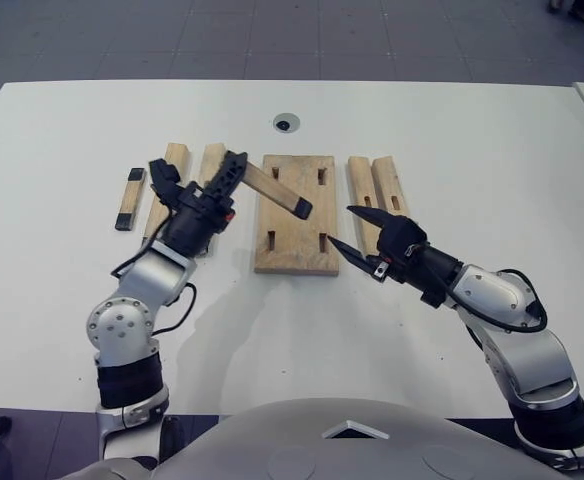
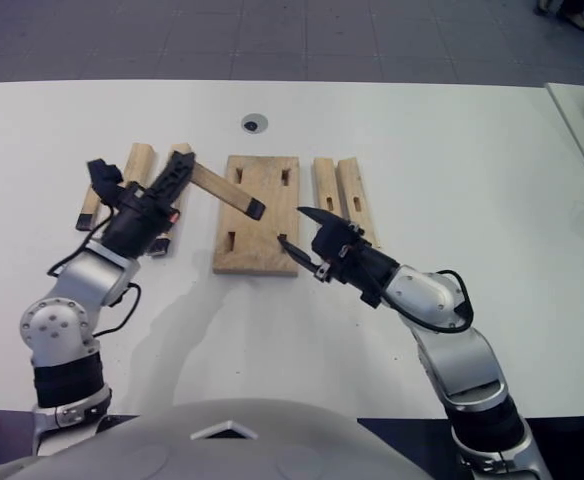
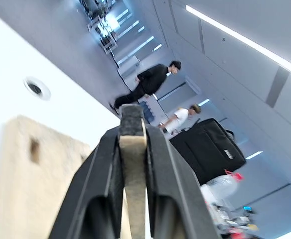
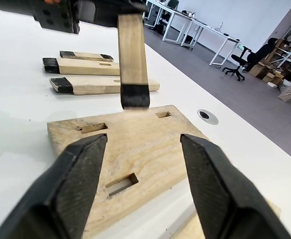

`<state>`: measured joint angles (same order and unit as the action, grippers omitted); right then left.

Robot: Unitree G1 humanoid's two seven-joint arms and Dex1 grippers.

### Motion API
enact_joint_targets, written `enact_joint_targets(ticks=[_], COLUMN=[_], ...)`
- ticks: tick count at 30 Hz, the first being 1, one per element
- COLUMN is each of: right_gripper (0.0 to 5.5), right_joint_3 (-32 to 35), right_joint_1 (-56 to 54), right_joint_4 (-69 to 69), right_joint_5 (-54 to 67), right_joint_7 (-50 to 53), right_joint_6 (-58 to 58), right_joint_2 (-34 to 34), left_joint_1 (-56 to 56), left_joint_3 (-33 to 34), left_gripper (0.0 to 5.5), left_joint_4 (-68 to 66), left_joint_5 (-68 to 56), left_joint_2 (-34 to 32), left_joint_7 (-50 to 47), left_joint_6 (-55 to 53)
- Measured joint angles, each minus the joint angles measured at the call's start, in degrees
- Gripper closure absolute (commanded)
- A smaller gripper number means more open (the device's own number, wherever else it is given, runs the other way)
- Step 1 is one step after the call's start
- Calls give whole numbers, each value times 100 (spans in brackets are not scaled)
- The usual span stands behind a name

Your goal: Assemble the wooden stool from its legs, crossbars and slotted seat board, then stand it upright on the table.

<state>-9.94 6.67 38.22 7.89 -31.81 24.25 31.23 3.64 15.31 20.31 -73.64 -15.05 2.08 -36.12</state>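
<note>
The slotted seat board (image 1: 296, 213) lies flat in the middle of the table. My left gripper (image 1: 234, 170) is shut on a wooden crossbar (image 1: 277, 192), which hangs slanted over the board's far left part, black tip down. The left wrist view shows that crossbar (image 3: 133, 149) pinched between the two fingers. My right gripper (image 1: 341, 225) stands open at the board's near right edge, holding nothing. In the right wrist view its fingers (image 4: 80, 169) frame the board (image 4: 150, 124), with the held crossbar (image 4: 132, 55) above it.
Two legs (image 1: 172, 170) lie left of the board, beside a short black-ended crossbar (image 1: 130, 198). Two more legs (image 1: 377, 188) lie to its right. A round cable hole (image 1: 286, 123) sits behind the board. The near table surface is bare.
</note>
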Motion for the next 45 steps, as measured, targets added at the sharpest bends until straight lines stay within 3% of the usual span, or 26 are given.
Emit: enact_joint_targets(ticks=[6,14,26,45], right_gripper=[130,11,10,10], right_joint_3=[75,63,62,45], right_joint_1=[167,291,302,388], right_joint_4=[-342,-554,-616,-637], right_joint_5=[-397,-654,-700,-778], right_joint_7=[285,357,336,333], right_joint_6=[-58,-183,-249,-247], right_joint_2=[8,3,2,-1], left_joint_1=[410,797,835,839], left_joint_3=[234,277,377,470], left_gripper=[509,509,509,509], left_joint_4=[-951,-2477,-3056,-2625], left_joint_5=[2542,3811,4217,4258], left_joint_2=[-1063,-1139,-1024,-853], left_joint_7=[521,1176,1558,1562], left_joint_6=[1364,2303,2698,2336])
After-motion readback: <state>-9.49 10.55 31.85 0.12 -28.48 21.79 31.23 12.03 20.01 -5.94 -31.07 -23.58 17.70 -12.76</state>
